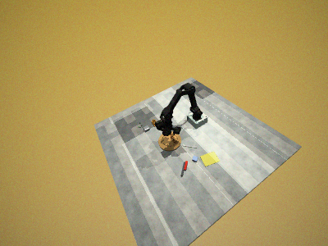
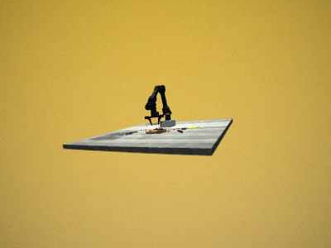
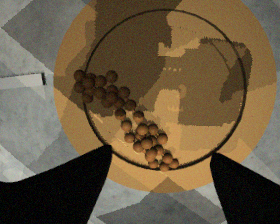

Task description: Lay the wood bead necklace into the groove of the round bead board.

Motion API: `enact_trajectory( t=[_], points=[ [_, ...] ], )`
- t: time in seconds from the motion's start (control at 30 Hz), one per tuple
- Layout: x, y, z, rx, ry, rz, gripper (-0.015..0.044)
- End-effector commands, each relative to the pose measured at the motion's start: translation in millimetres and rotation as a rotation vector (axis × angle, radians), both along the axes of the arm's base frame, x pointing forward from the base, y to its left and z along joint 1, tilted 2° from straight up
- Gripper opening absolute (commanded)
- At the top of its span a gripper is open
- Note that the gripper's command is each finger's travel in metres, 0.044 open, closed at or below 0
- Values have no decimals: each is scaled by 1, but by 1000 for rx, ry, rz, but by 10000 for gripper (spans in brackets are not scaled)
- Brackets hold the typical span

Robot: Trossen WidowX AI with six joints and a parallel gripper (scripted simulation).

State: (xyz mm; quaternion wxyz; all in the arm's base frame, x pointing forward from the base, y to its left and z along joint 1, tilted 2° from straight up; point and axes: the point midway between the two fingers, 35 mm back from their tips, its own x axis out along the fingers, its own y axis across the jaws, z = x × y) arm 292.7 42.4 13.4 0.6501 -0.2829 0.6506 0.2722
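Note:
The round wooden bead board [image 1: 170, 148] [image 3: 262, 100] lies flat under the gripper, with its circular groove [image 3: 165, 9] showing as a thin dark ring in the wrist view. The brown bead necklace [image 3: 142, 129] lies bunched in a slanting band across the lower left of the board, from the ring's left side to its bottom. Beads at the left end lie over and outside the ring; beads at the lower end lie at it. The gripper [image 2: 155, 123] [image 3: 162, 151] is open above the board's near side, its fingertips apart on either side of the necklace's lower end. Nothing is held.
A white stick [image 1: 189, 147] [image 3: 22, 80] lies beside the board. A small blue block [image 1: 195, 159], a yellow square [image 1: 210, 159] and a red and grey tool [image 1: 185, 166] lie farther out. The arm stands on a pale box [image 1: 198, 122]. A small pale item [image 1: 147, 129] lies beyond the gripper.

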Motion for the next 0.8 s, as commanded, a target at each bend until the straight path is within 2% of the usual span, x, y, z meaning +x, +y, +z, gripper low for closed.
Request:
enact_trajectory(
  t=[0.0,0.77],
  points=[
    [-20,-4,-4,-4,22,380,310],
    [-17,-4,-16,-2,11,374,310]
  ],
)
